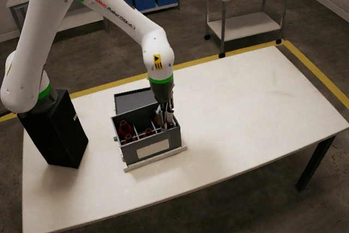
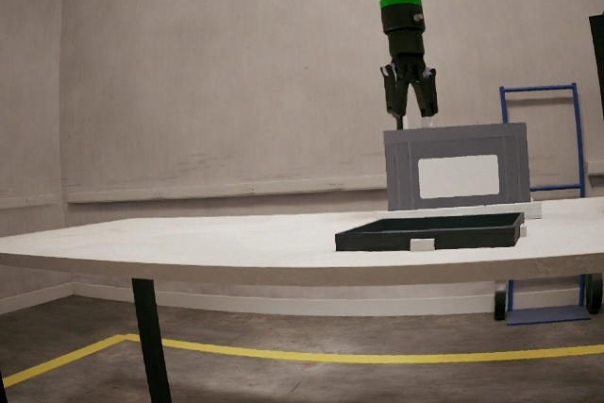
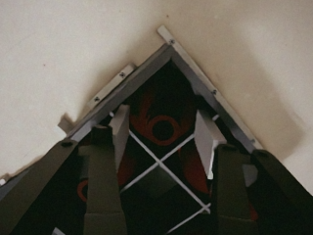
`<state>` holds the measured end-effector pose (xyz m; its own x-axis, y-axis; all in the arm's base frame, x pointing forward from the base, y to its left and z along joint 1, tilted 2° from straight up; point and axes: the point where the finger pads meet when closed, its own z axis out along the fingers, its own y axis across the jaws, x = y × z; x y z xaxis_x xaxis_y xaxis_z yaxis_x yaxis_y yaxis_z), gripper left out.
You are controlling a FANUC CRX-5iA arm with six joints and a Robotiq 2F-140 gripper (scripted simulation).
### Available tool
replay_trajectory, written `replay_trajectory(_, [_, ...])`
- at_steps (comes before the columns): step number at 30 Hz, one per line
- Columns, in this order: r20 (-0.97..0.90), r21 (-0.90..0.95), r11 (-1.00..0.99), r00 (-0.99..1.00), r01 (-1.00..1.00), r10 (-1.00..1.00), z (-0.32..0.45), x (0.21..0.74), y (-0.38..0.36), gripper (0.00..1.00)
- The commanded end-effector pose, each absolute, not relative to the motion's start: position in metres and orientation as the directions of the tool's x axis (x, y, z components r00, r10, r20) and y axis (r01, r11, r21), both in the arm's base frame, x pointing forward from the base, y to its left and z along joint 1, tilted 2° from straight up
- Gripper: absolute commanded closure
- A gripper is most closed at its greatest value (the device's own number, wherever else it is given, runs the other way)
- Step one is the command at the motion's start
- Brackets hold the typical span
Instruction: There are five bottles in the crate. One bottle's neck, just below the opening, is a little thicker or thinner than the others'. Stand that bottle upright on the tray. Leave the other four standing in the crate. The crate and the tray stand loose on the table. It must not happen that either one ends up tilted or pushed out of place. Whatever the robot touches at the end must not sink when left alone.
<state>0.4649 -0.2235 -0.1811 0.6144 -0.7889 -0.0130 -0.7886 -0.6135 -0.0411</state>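
Note:
The grey crate (image 1: 175, 137) (image 2: 458, 143) (image 3: 142, 74) holds red-brown bottles in divided compartments. One bottle (image 3: 163, 130) stands in the corner compartment, its round opening facing the wrist camera. My gripper (image 1: 168, 124) (image 2: 413, 123) (image 3: 162, 121) points down into that end of the crate. Its fingers are open, one on each side of this bottle's neck, with a gap on both sides. Other bottles (image 1: 123, 125) (image 1: 128, 136) (image 1: 148, 132) stand towards the other end; another (image 1: 156, 119) is partly behind the fingers. Neck thickness cannot be compared here. The dark tray (image 1: 133, 103) (image 2: 370, 243) holds nothing that shows.
The tray lies close beside the crate's long side. Thin light dividers (image 3: 158, 162) cross between the bottles. A white strip (image 1: 155, 159) runs along the crate's foot. The robot's black pedestal (image 1: 53, 137) stands at the left on the white table (image 1: 239, 129).

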Motion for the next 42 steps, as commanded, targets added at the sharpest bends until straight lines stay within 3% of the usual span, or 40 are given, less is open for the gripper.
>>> replay_trajectory(1, [-0.011,-0.042,-0.614,0.615,-0.788,-0.789,-0.18,0.466,-0.224,0.56])
replay_trajectory(42, [-0.011,-0.042,-0.614,0.615,-0.788,-0.789,-0.148,0.465,-0.225,0.56])
